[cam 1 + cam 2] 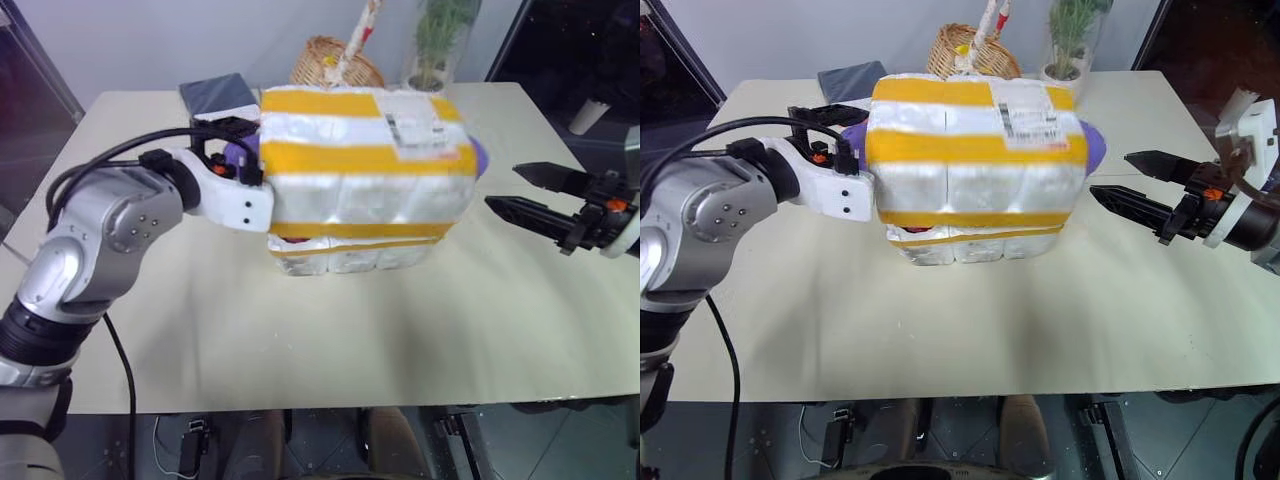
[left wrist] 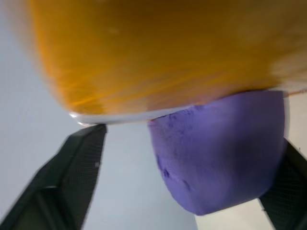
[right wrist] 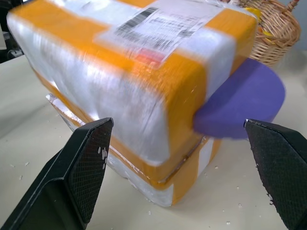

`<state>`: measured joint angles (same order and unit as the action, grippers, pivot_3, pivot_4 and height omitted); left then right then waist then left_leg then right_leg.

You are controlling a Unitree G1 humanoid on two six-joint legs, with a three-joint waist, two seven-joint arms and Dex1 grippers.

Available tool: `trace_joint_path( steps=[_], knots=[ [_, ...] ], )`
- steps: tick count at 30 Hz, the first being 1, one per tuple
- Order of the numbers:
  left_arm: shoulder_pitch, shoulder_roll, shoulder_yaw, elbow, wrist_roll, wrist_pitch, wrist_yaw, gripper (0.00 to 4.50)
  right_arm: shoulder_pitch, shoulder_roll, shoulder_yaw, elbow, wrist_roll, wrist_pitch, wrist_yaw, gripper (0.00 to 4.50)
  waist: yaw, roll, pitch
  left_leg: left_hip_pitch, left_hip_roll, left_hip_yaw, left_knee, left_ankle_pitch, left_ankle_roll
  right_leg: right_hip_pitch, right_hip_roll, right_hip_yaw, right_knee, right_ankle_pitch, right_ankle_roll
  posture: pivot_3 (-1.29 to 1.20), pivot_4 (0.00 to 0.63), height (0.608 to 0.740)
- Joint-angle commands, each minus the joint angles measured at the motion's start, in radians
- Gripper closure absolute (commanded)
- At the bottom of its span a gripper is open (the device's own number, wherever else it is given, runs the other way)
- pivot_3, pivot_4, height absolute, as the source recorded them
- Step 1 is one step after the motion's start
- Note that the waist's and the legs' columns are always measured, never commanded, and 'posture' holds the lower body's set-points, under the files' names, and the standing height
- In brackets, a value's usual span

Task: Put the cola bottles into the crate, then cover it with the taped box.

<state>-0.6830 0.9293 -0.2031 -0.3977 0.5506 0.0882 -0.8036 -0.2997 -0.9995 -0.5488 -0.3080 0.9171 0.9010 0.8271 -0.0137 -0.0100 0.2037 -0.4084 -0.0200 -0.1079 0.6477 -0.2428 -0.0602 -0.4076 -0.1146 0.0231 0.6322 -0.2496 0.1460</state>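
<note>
Near edge of the flat beige counter [image 1: 330,340]: bare, matte, with faint white crumbs.

Mid-counter: large white foam box wrapped in wide yellow tape stripes [image 1: 365,175], seated squarely over the low white foam crate with a yellow tape band [image 1: 345,255]. Crate's lower edge visible beneath the box; a sliver of red showing at the seam on the robot's left. Cola bottles themselves hidden under the box; count not verifiable. Judged: covering step essentially done, with only release and withdrawal of the arms left, plus a check that the box sits flush.

Left gripper [image 1: 228,135] at the box's left end, jaws spread apart around a purple rounded tab [image 2: 218,153] without clamping it, one finger [image 2: 72,177] clear of the foam. Right gripper [image 1: 1130,185] near the box's right end but apart from it, jaws fully spread, holding nothing; matching purple tab [image 3: 244,103] between the fingers in the right wrist view, untouched.

Materials: box foam pebbled and dimpled under glossy film, tape smooth and shiny, white shipping label [image 1: 1030,118] flat on top with a barcode. Tabs soft-looking, matte.

Far side: dark flat pad [image 1: 218,93], woven wicker basket [image 1: 335,62], potted green plant in a clear sleeve [image 1: 440,40].
</note>
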Motion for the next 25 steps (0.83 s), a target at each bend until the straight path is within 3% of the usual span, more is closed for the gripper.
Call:
trace_joint_path(
  steps=[1,6,8,12,14,17,20,25],
  knots=[
    [0.016,-0.001,0.122,-0.057,-0.112,-0.001,-0.017,0.04,-0.003,-0.001,-0.006,-0.018,0.002,-0.027,0.007,0.0,-0.002,0.0,0.0,0.0,0.0,0.0,0.0,0.0,0.0,0.0,0.0,0.0,0.0,0.0,0.0,0.0,0.15,0.74],
    [0.189,0.019,0.358,-0.078,-0.486,0.214,-0.239,0.04,0.037,-0.034,-0.027,-0.004,-0.013,-0.036,0.055,0.0,-0.006,0.001,0.0,0.0,0.0,0.0,-0.001,0.0,0.0,0.0,0.0,0.0,0.001,0.0,0.0,0.0,0.15,0.74],
    [0.273,0.061,0.444,-0.044,-0.6,0.202,-0.338,0.04,0.051,-0.051,-0.03,0.008,-0.033,-0.05,0.078,0.0,-0.007,0.001,0.0,0.001,0.0,0.0,-0.001,0.0,0.0,0.0,0.0,0.0,0.001,0.0,0.0,0.0,0.15,0.74],
    [0.385,0.118,0.535,-0.017,-0.772,0.261,-0.47,0.04,0.041,-0.073,-0.023,0.06,-0.061,-0.07,0.099,0.0,-0.002,0.001,0.0,0.001,0.0,0.0,0.0,0.0,0.0,0.001,0.0,0.0,0.0,0.0,0.0,0.0,0.15,0.74],
    [0.409,0.14,0.584,0.02,-0.901,0.387,-0.527,0.04,0.035,-0.085,-0.02,0.077,-0.069,-0.076,0.114,0.0,0.003,0.001,0.0,0.001,0.0,0.0,0.0,0.0,0.0,0.002,0.0,0.0,-0.001,0.0,-0.001,0.0,0.15,0.74],
    [0.324,0.168,0.634,0.168,-1.119,0.641,-0.575,0.04,0.039,-0.116,-0.02,0.085,-0.072,-0.085,0.174,0.0,0.001,0.001,0.0,0.001,0.0,0.0,0.0,0.0,0.0,0.002,0.0,0.0,0.0,-0.001,-0.001,0.0,0.15,0.74],
    [0.218,0.216,0.627,0.321,-1.248,0.796,-0.635,0.04,0.044,-0.151,-0.023,0.087,-0.057,-0.082,0.247,0.0,-0.006,0.001,0.0,0.001,0.001,-0.001,0.0,0.0,0.0,0.001,0.001,-0.001,0.0,0.0,0.0,0.0,0.15,0.74],
    [0.133,0.27,0.507,0.418,-1.215,0.723,-0.714,0.04,0.044,-0.195,-0.011,0.088,-0.048,-0.082,0.351,0.0,-0.01,0.001,0.0,0.002,0.001,0.0,-0.001,0.0,0.0,0.001,0.001,-0.001,0.0,-0.001,0.0,0.0,0.15,0.74]
  ],
)
